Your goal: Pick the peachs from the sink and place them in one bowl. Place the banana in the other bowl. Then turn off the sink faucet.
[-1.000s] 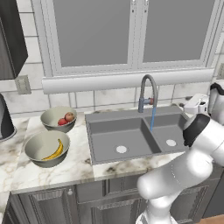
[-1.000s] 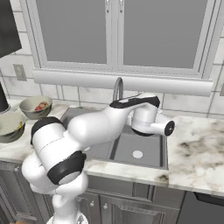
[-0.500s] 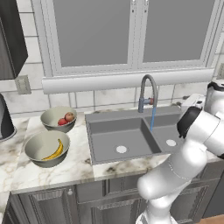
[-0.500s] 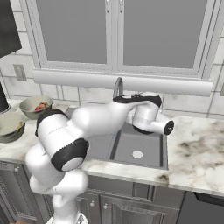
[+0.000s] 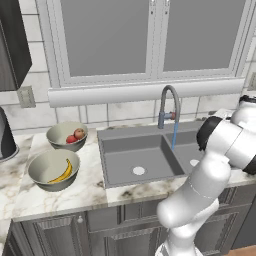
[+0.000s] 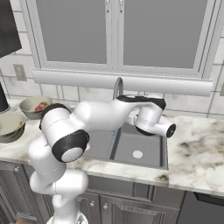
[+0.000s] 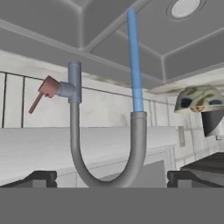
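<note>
Two bowls sit on the marble counter point(image 5: 60, 197) left of the sink point(image 5: 150, 160). The far bowl point(image 5: 66, 136) holds the apples point(image 5: 76, 135); the near bowl point(image 5: 53, 169), just in front of it, holds the banana point(image 5: 62, 172). The faucet point(image 5: 169, 106) stands at the sink's back edge, and a blue stream of water point(image 5: 174, 136) falls from its spout into the basin. The arm point(image 5: 220, 150) reaches across the sink's right side. In the hand view the gripper point(image 7: 111, 178) faces the faucet, which appears upside down there, its small reddish handle point(image 7: 43, 91) sticking out sideways. The jaws stand wide apart, one dark fingertip point(image 7: 38, 178) on each side of the spout's arch, holding nothing.
</note>
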